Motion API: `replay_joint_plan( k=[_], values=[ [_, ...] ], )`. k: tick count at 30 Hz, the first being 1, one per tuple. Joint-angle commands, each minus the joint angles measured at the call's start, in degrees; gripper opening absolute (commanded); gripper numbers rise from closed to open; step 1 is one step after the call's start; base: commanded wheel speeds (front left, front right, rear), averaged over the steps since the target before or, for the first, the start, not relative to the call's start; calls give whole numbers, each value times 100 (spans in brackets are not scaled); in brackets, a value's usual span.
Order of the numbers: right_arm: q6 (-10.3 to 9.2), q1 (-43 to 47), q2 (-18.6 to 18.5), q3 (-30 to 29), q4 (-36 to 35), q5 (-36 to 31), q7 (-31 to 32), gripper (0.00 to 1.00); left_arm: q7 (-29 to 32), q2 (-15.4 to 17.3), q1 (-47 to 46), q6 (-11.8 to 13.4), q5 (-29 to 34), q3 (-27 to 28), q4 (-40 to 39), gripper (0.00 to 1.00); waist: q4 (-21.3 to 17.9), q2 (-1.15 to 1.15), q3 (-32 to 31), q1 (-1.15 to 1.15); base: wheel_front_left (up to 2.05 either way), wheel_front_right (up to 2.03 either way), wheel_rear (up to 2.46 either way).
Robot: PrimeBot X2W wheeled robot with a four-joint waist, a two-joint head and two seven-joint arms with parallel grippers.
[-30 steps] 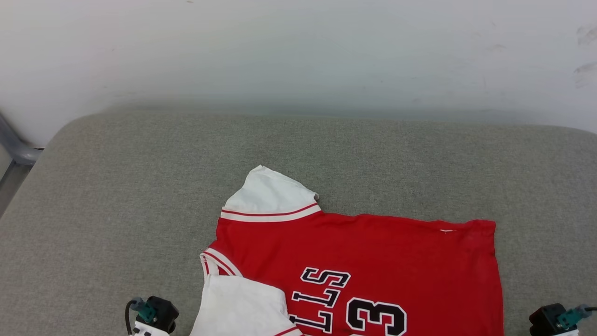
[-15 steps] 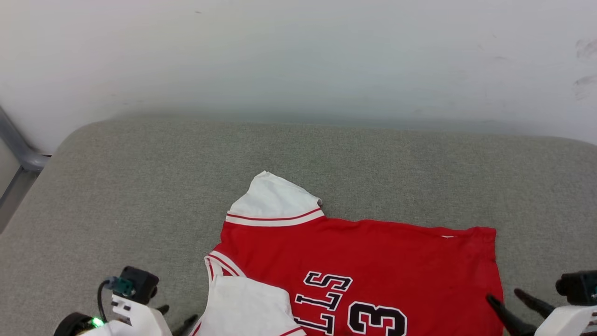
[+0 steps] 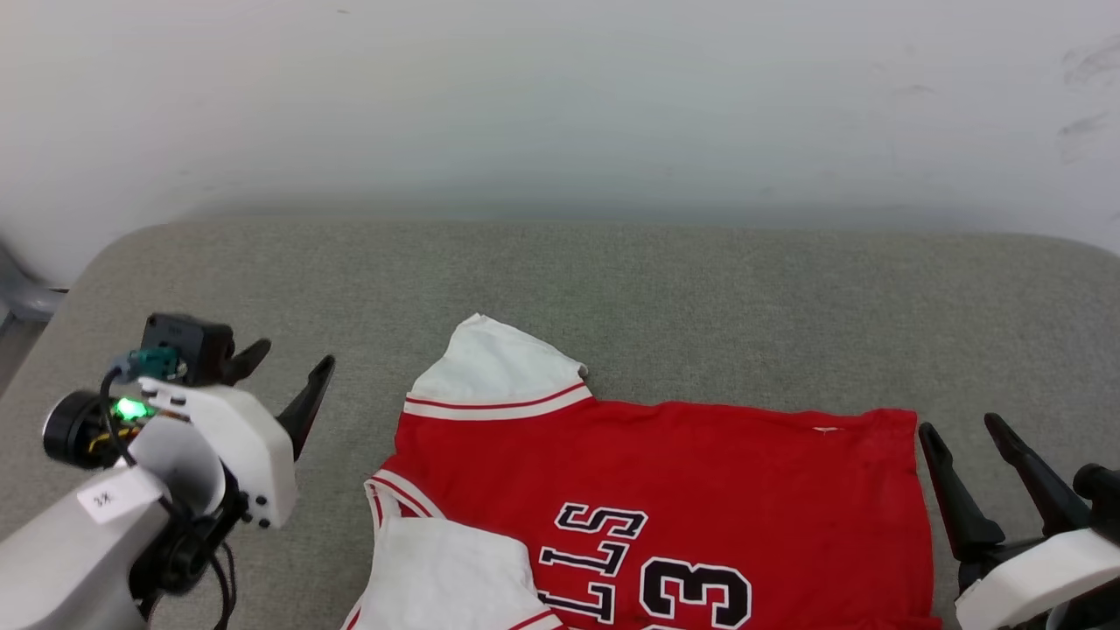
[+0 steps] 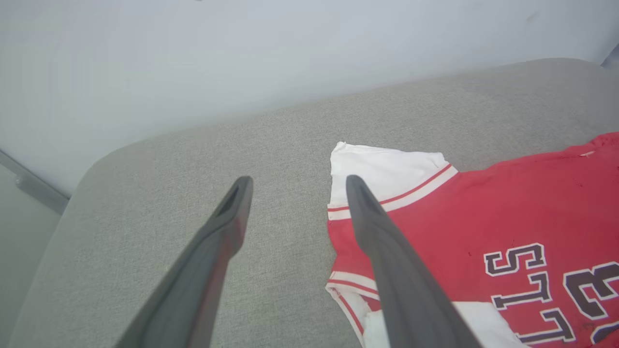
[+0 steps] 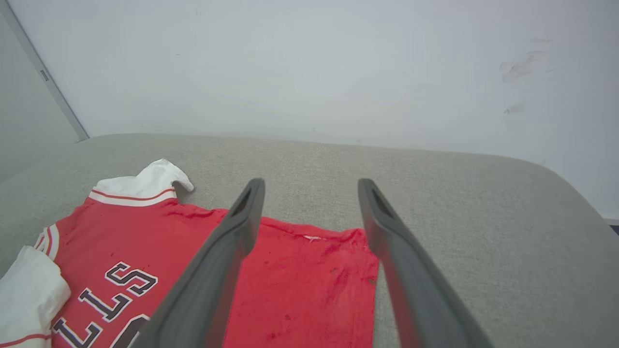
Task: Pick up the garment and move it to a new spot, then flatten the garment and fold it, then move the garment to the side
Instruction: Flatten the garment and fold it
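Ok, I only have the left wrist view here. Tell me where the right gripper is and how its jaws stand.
Observer: The right gripper is open, just past the shirt on the robot's right, over the grey cushion.
Operator: Describe the shirt's end on that side.
Observer: That is the hem. It lies flat and fairly straight, with bare cushion beyond it.
Operator: Now give me the left gripper from above.
Observer: In the head view, the left gripper is open, off to the left of the far white sleeve, with a strip of cushion between them.
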Motion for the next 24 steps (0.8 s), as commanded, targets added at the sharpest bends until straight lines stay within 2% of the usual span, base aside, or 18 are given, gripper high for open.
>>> replay_joint_plan(
  k=[1, 8, 14, 15, 18, 24],
  values=[
    [-5, -68, 87, -12, -112, -67, -23, 100, 71, -124, -208, -92, -6, 12, 64, 100, -91, 0, 132, 0, 0, 0, 0],
    [-5, -286, 289, 51, -500, -263, 9, 100, 727, -431, -1420, -661, 38, -6, 741, 100, -377, 0, 825, 0, 0, 0, 0],
    [-5, -566, 347, 142, -612, -315, -35, 100, 1967, -694, -2408, -1180, -336, -78, 1555, 100, -626, 0, 1411, 0, 0, 0, 0],
    [-5, -566, 347, 142, -612, -315, -35, 100, 1967, -694, -2408, -1180, -336, -78, 1555, 100, -626, 0, 1411, 0, 0, 0, 0],
    [-5, -705, 341, 168, -608, -327, -60, 100, 2674, -823, -2801, -1348, -501, -196, 1885, 100, -723, 0, 1655, 0, 0, 0, 0],
    [-5, -979, 306, 264, -614, -338, -130, 100, 3728, -1017, -3496, -1486, -560, -404, 2373, 100, -881, 0, 2102, 0, 0, 0, 0]
  ],
)
